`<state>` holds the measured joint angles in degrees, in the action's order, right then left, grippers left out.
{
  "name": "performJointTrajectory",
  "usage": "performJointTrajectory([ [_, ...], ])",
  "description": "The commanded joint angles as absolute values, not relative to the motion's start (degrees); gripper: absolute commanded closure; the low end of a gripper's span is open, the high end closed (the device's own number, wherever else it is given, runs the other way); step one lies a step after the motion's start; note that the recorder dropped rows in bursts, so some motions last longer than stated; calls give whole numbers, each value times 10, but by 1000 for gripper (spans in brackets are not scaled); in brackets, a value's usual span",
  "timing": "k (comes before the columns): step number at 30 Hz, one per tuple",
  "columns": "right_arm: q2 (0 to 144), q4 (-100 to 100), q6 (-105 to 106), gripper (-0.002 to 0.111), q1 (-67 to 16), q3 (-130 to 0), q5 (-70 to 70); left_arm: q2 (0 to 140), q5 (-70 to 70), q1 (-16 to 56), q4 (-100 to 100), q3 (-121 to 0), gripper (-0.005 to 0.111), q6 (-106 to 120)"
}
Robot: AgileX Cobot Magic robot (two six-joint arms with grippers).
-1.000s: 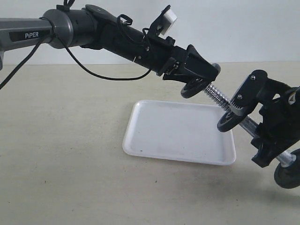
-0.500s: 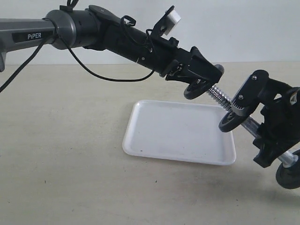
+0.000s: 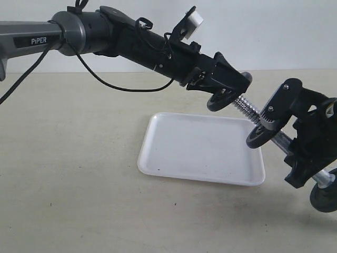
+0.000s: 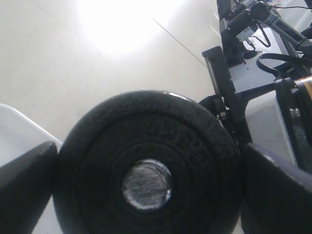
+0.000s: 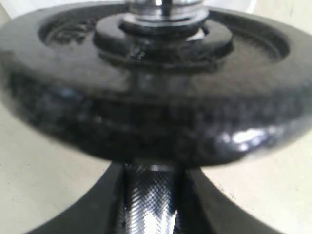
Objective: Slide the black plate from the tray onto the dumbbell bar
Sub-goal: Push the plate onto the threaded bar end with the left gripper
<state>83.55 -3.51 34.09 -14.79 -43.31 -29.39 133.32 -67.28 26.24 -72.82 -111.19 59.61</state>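
Note:
My left gripper (image 3: 223,96) is spread wide around the black plate (image 3: 219,99), holding it by its rim above the far right corner of the white tray (image 3: 184,153). The plate sits over the tip of the dumbbell bar (image 3: 245,108); in the left wrist view the bar's steel end (image 4: 146,184) fills the hole of the black plate (image 4: 146,131) between my fingers (image 4: 25,190). My right gripper (image 3: 288,145) is shut on the bar's knurled handle (image 5: 151,200), holding it slanted. A larger black disc (image 3: 259,135) sits on the bar just ahead of that grip, and another disc (image 3: 322,196) at the low end.
The tray lies on a beige table (image 3: 68,174) with nothing in it. A black cable (image 3: 100,79) hangs under the left arm. A pale wall runs along the back.
My left gripper has held the black plate nearly still on the threaded tip of the bar. The right arm has barely shifted, and nothing moved in the last half second.

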Motion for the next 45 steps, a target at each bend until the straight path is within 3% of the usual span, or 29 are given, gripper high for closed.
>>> performJointTrajectory([
  [1, 806, -33, 331, 108, -144, -460, 128, 1324, -700, 273, -777, -1116, 47, 586],
  [5, 806, -33, 331, 108, -144, -460, 128, 1324, -700, 273, -777, -1116, 41, 585],
  [11, 806, -33, 331, 108, -144, -460, 126, 1324, -700, 273, -777, -1116, 21, 585],
  [23, 806, -33, 331, 108, -144, -460, 125, 1324, -700, 273, -798, -1116, 4, 585],
  [45, 789, -33, 315, 108, -144, -460, 149, 1324, -700, 272, -801, -1116, 0, 572],
])
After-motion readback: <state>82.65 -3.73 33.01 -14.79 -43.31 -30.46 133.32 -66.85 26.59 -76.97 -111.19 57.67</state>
